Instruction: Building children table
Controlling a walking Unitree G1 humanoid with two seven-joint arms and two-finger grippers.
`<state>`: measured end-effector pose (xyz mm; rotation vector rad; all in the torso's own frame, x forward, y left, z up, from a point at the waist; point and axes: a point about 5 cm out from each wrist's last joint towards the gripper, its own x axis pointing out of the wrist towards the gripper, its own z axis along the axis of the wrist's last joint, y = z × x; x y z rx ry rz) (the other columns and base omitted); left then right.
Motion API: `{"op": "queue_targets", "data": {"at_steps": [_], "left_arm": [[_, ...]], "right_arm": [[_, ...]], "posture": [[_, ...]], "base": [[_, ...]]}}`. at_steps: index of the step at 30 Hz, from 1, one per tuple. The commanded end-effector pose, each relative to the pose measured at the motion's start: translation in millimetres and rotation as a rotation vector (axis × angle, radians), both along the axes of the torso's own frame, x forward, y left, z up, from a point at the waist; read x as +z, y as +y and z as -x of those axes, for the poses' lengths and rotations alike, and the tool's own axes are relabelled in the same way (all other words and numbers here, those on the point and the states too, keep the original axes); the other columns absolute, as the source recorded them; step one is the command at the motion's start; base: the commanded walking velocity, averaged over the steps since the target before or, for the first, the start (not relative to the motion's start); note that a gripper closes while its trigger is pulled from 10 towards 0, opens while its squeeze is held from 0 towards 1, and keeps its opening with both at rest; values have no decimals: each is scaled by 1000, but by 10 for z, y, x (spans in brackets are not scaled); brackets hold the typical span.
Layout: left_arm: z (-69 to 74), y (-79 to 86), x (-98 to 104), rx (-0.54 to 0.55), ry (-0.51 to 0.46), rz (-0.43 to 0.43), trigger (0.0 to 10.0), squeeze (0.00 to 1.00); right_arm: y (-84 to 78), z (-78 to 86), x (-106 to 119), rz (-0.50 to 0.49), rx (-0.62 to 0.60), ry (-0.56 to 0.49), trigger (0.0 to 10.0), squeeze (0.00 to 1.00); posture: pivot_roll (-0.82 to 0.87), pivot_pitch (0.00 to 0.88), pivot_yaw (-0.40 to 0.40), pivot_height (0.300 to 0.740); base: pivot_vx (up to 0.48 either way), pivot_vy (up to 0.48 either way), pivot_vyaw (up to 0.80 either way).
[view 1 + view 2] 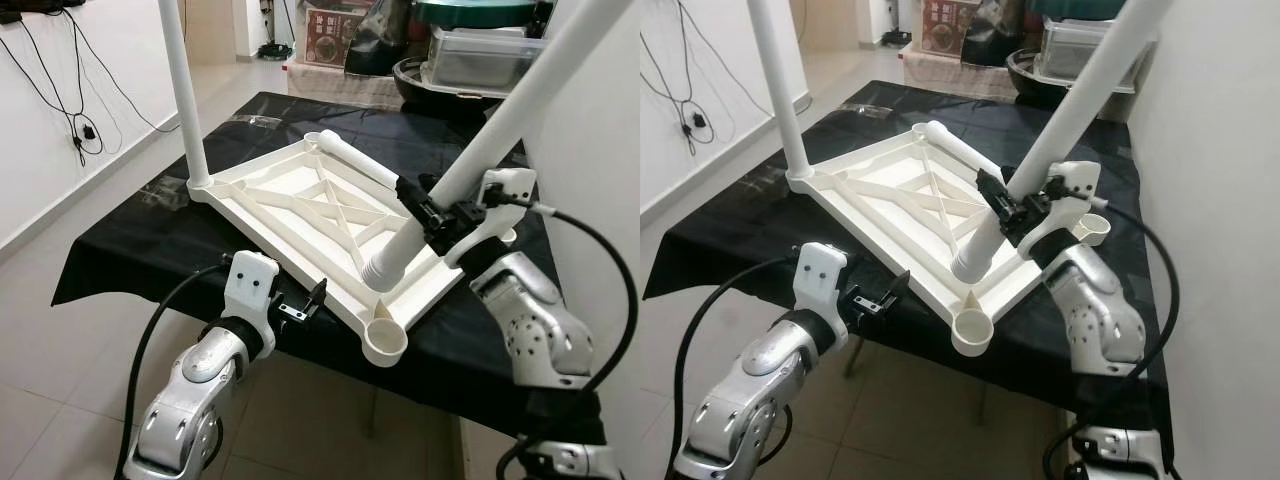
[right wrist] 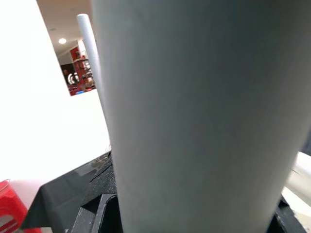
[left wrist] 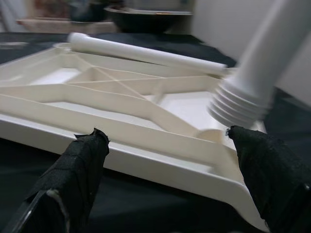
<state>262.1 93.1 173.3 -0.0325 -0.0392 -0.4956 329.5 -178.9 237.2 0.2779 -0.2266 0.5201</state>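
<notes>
A white plastic tabletop [image 1: 300,200] lies upside down on a black-covered table [image 1: 130,240]. One white leg [image 1: 185,90] stands upright in its far left corner socket. A second leg [image 1: 355,160] lies loose across the far side. My right gripper [image 1: 440,215] is shut on a third leg [image 1: 500,120], held tilted, with its threaded end [image 1: 385,268] just above the frame near the empty front corner socket [image 1: 385,343]. My left gripper [image 1: 305,305] hangs open at the tabletop's near edge [image 3: 146,155], with nothing between its fingers [image 3: 73,170].
A white wall runs close along the right [image 1: 600,150]. Bins, a dark basin [image 1: 440,85] and boxes crowd a cloth-covered surface behind the table. Cables hang on the left wall [image 1: 80,130]. Tiled floor lies open to the left and front. Another empty socket [image 1: 1095,228] sits by my right wrist.
</notes>
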Motion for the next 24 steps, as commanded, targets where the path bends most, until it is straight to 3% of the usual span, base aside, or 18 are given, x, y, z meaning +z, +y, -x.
{"op": "queue_targets", "data": {"at_steps": [1,4,5,6,7,8,9,19,24], "left_arm": [[61,-53,-2,-43,21,16,10000,0],[116,-83,7,-74,30,27,10000,0],[182,-108,8,-108,51,43,10000,0],[182,-108,8,-108,51,43,10000,0],[264,-139,8,-152,76,62,10000,0],[264,-139,8,-152,76,62,10000,0],[402,-186,-17,-230,119,78,10000,0],[539,-204,-6,-279,151,92,10000,0],[637,-165,8,-271,168,79,10000,0]], "right_arm": [[8,-9,28,-22,73,0,10000,0],[32,-8,41,-18,152,6,10000,0],[57,-6,43,-14,244,16,10000,0],[57,-6,43,-14,244,16,10000,0],[79,4,36,-5,345,29,10000,0],[79,4,36,-5,345,29,10000,0],[96,25,-12,28,482,45,10000,0],[92,-6,-71,95,579,58,10000,0],[73,23,-73,144,682,41,10000,0]], "posture": [[136,79,-74,740],[141,100,-79,740],[144,124,-75,740],[144,124,-75,740],[145,147,-77,740],[145,147,-77,740],[145,161,-75,740],[155,200,-73,740],[166,237,-69,740]], "base": [[0,0,0],[0,0,0],[0,0,0],[0,0,0],[0,0,0],[0,0,0],[0,0,0],[0,0,0],[0,0,0]]}}
